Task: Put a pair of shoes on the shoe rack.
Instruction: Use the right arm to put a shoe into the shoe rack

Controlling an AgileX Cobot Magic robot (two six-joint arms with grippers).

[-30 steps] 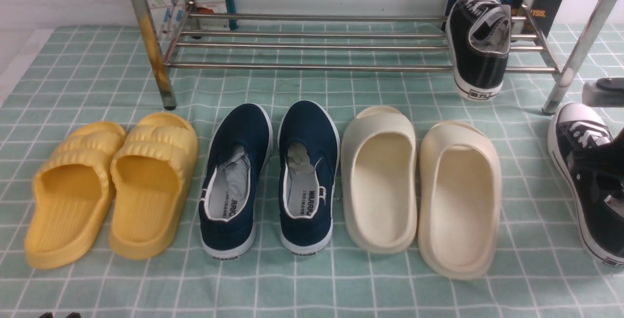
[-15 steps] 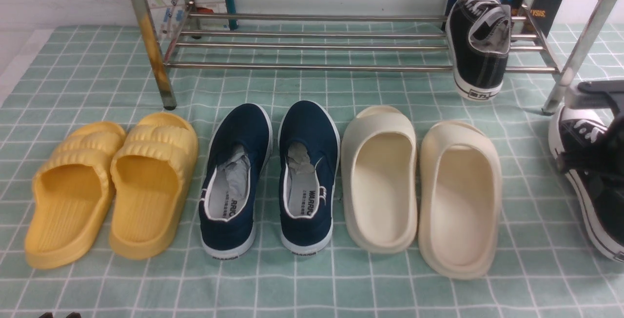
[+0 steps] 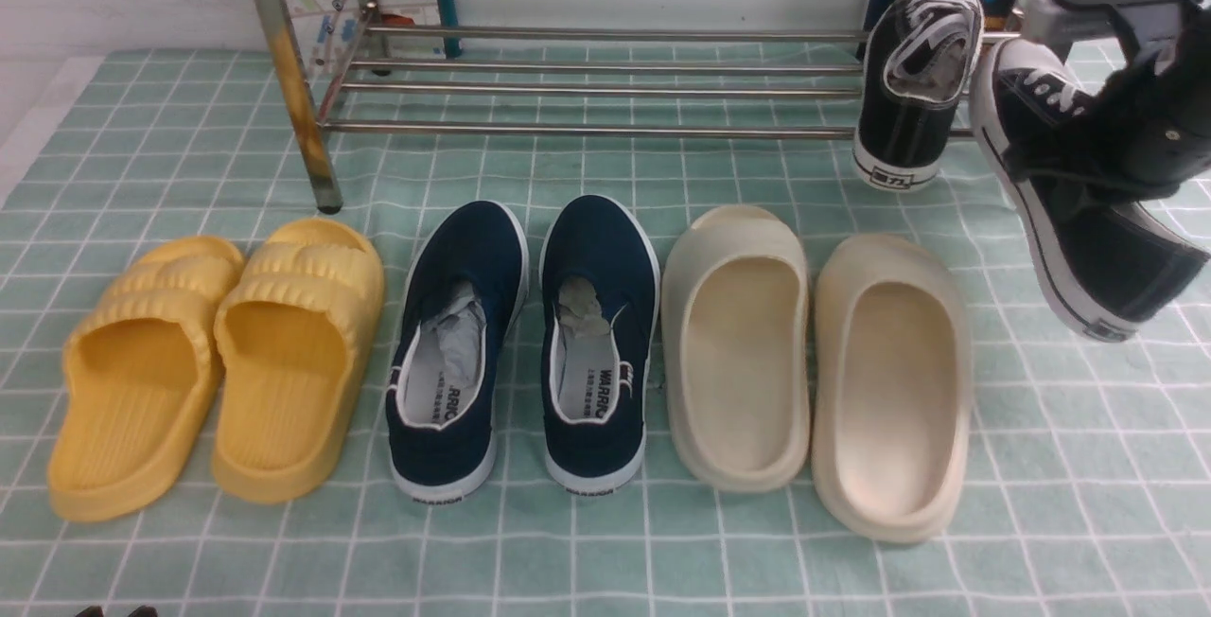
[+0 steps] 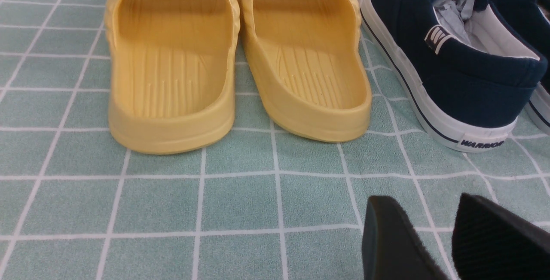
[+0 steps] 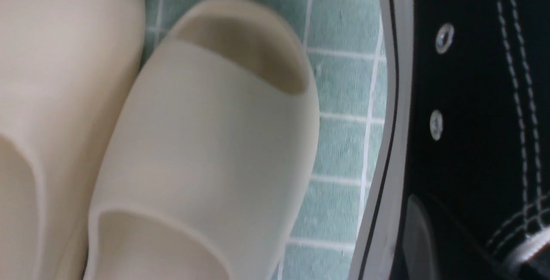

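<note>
The right gripper [image 3: 1079, 177] is pinching the held sneaker [image 3: 1107, 257] by one side wall of its opening. Its fingers are mostly lost against the black canvas in the front view. In the right wrist view only one grey pad [image 5: 414, 237] shows, pressed to the shoe's side below the eyelets, with the rest cut off by the frame. That sneaker hangs clear of the surface [image 3: 189, 125], tilted, with its white toe up by the right end of the shoe rack [image 3: 615, 130]. Whether the toe touches a bar cannot be told.

Just beside it, the racked sneaker [image 3: 913, 78] lies on the lower bars with its heel hanging past the front bar. The rack's top and right leg run out of view.

The left gripper [image 4: 447, 250] hovers low with its two black fingers parted and nothing between them. Only the tips show. Ahead of it stand the yellow slippers [image 4: 240, 56] and, half cut off, the navy slip-ons [image 4: 451, 78]. The cream slippers [image 3: 814, 361] sit below the held sneaker.
</note>
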